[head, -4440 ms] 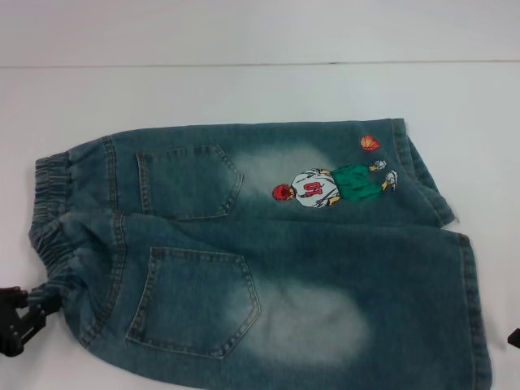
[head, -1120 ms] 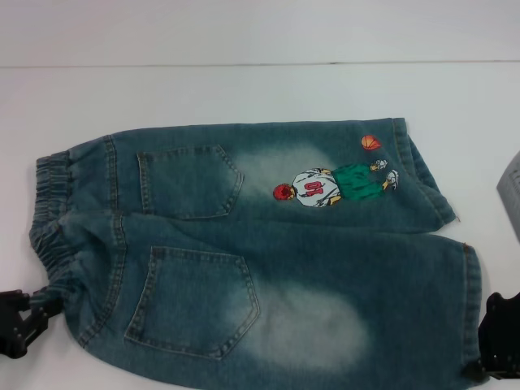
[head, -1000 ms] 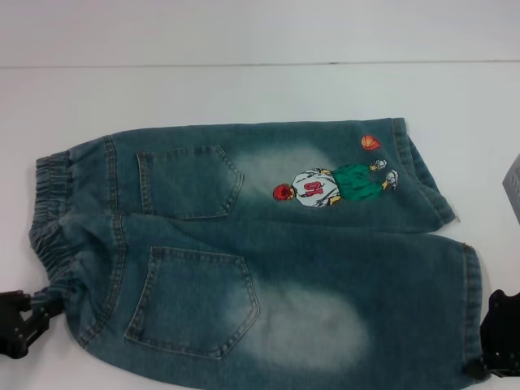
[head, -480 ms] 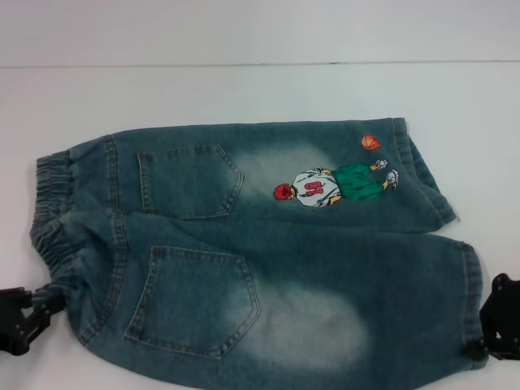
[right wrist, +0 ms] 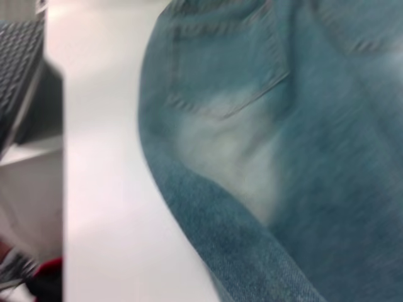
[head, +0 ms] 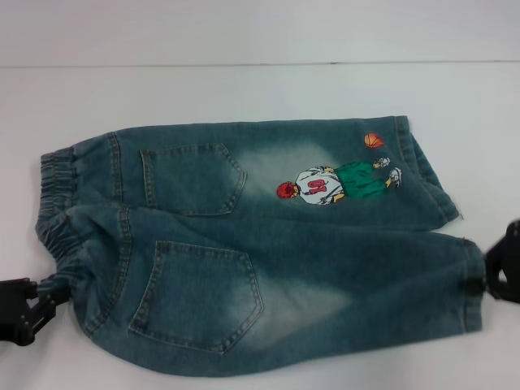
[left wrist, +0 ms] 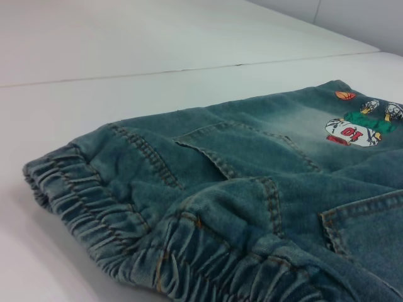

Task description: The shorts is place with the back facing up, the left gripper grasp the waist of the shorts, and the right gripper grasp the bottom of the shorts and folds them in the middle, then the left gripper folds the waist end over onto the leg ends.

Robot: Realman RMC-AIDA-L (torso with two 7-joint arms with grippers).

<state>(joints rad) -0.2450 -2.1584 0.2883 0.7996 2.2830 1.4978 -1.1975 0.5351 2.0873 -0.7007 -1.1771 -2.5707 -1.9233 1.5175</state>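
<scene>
Blue denim shorts (head: 268,244) lie back up on the white table (head: 244,89), both back pockets showing, with the elastic waist (head: 55,211) at the left and the leg ends at the right. My left gripper (head: 45,296) is shut on the near corner of the waist. At the right edge, my right gripper (head: 485,280) is shut on the near leg's hem. The near leg is lifted and pulled in from the front edge. The left wrist view shows the gathered waist (left wrist: 126,226) up close. Denim (right wrist: 283,126) fills much of the right wrist view.
The far leg carries an embroidered cartoon figure (head: 325,185) with a small orange ball (head: 373,140). Bare white table surrounds the shorts, and its far edge (head: 260,63) runs across the back. A dark ribbed object (right wrist: 25,82) stands beside the table in the right wrist view.
My right gripper came in from the right, took the near leg's hem and rose. It has drawn the shorts' near edge up and away from the front.
</scene>
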